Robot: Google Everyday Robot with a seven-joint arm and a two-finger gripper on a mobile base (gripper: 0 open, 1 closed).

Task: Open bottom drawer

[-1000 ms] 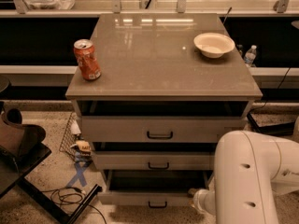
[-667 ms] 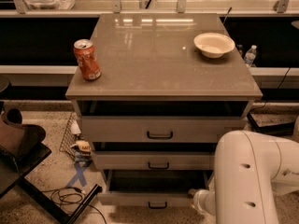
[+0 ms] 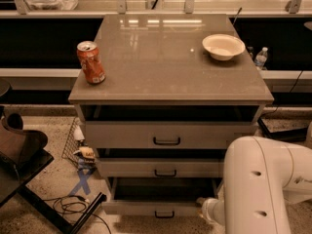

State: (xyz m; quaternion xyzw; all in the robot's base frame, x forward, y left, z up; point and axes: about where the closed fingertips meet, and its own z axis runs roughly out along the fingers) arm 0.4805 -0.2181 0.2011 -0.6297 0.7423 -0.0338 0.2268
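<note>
The bottom drawer (image 3: pixel 146 207) is the lowest of three grey drawers in the cabinet (image 3: pixel 170 94). It has a small black bar handle (image 3: pixel 164 214). Its front stands forward of the cabinet, with a dark gap above it showing the inside. The middle drawer (image 3: pixel 161 168) and top drawer (image 3: pixel 165 134) also stand slightly forward. My white arm (image 3: pixel 265 184) fills the lower right. My gripper (image 3: pixel 200 202) is low at the right end of the bottom drawer, mostly hidden behind the arm.
An orange soda can (image 3: pixel 91 62) and a white bowl (image 3: pixel 223 46) stand on the cabinet top. A dark chair (image 3: pixel 19 155) is at the left. Cables (image 3: pixel 73 206) and small items lie on the floor left of the cabinet. A water bottle (image 3: pixel 261 57) stands behind right.
</note>
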